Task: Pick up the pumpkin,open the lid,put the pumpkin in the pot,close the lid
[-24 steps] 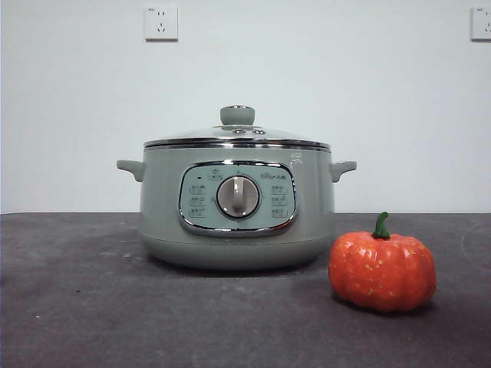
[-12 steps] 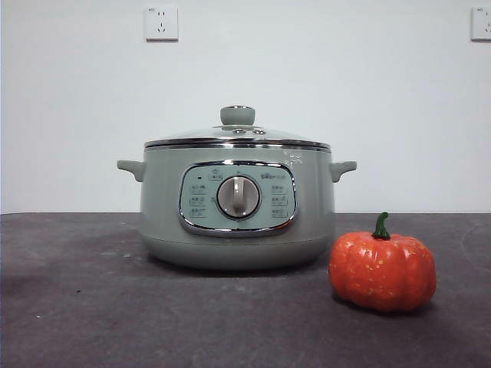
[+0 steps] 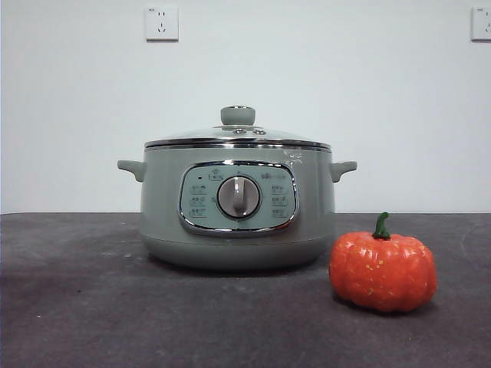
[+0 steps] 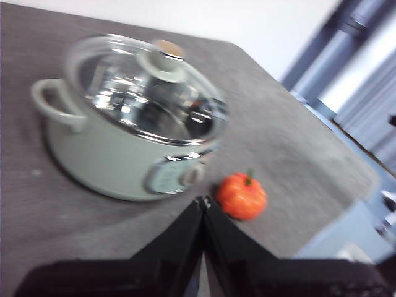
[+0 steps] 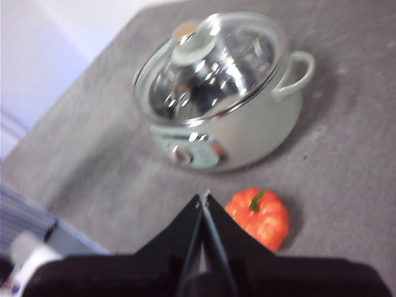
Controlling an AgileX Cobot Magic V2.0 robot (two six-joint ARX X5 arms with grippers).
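The left tool [image 4: 203, 201] hangs above the worktop [image 4: 297, 154] with its two black jaws pressed together to one tip, and it holds nothing. In its wrist view the pumpkin [image 4: 242, 196] lies just beside this tip but lower down, on the worktop, and does not touch it. The right tool [image 5: 204, 198] is in the same state: jaws together, nothing between them. In its wrist view the pumpkin [image 5: 260, 215] also sits near the tip, apart from it.

In the front view the pumpkin [image 3: 383, 271] is the nearest thing. It stands upright on the dark grey worktop [image 3: 77, 307] with the green stem pointing up. There is free worktop all around it, and a small gap separates it from the pot [image 3: 237, 203], which stands a little farther back. The lid [image 3: 237, 134] sits closed on the pot rim, with its round knob on top. Behind, the far edge of the worktop meets a white wall [image 3: 368, 92] that carries two sockets [image 3: 161, 22].

The front view shows neither tool. Only the wrist views look down through the glass lid [image 4: 148, 86], where shiny metal is visible inside. The left wrist view also shows the corner of the worktop beyond the pumpkin. Both wrist views are a little blurred.
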